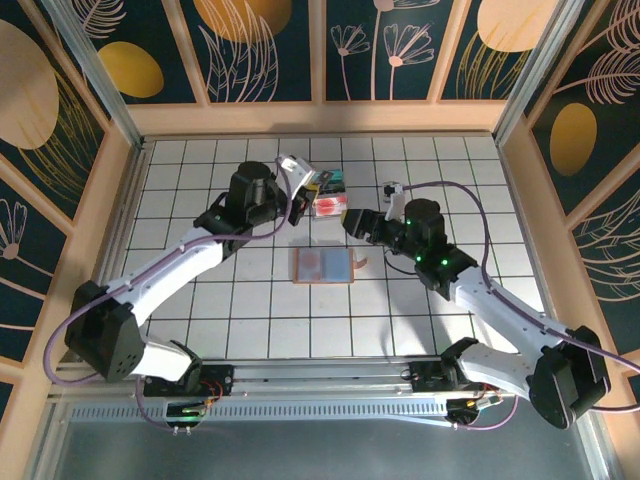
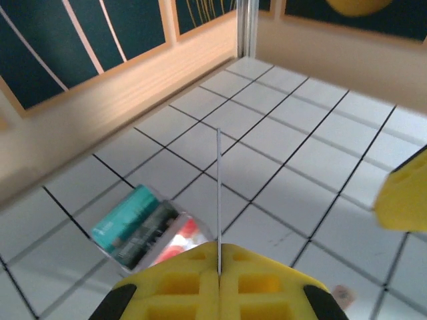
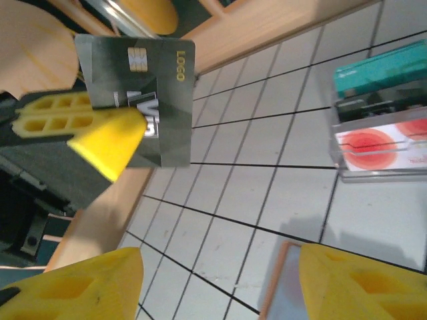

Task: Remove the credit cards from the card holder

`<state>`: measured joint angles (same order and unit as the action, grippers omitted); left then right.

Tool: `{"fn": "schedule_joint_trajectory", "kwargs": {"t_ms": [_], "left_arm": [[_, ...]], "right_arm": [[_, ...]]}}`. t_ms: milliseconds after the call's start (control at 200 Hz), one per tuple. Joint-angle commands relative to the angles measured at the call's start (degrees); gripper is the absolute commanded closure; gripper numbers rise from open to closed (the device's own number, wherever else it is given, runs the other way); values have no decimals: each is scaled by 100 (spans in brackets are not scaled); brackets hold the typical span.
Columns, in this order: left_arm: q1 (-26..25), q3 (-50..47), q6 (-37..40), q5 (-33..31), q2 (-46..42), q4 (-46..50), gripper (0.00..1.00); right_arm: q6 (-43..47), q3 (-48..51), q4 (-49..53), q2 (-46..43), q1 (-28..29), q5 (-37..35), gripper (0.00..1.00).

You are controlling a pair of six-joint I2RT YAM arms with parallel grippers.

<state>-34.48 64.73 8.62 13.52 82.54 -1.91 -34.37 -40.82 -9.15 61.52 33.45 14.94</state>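
with the left tool (image 3: 107,133) clamped on the dark grey card (image 3: 150,87) above the tabletop (image 1: 250,300), swing over the clear tray (image 3: 373,175) holding the teal card (image 3: 383,67) and red-circle card (image 3: 380,143), lower flat, then release. park the right tool (image 3: 227,280), fingers apart, beside the open card holder (image 1: 322,265) mid-tabletop.

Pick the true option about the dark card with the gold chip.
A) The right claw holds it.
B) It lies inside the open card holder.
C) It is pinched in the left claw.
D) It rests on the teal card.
C: the right wrist view shows the dark card raised off the table and clamped between yellow fingers, and the left wrist view shows the left claw shut on its thin edge.
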Motion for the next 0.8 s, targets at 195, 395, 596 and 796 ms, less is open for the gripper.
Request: {"fn": "schedule_joint_trajectory", "kwargs": {"t_ms": [195, 395, 596, 796], "left_arm": [[510, 1854, 2495, 661, 1517, 1424, 100], [632, 3140, 3548, 927, 2693, 2424, 100], [636, 4568, 4236, 944, 3798, 3871, 100], [639, 5189, 4610, 960, 4386, 4374, 100]], "right_arm": [[54, -316, 923, -403, -40, -1512, 30], [-15, -452, 1337, -408, -66, -1950, 29], [-76, -598, 1668, -393, -89, -2210, 29], [-118, -697, 1803, -369, -102, -2250, 28]]}}
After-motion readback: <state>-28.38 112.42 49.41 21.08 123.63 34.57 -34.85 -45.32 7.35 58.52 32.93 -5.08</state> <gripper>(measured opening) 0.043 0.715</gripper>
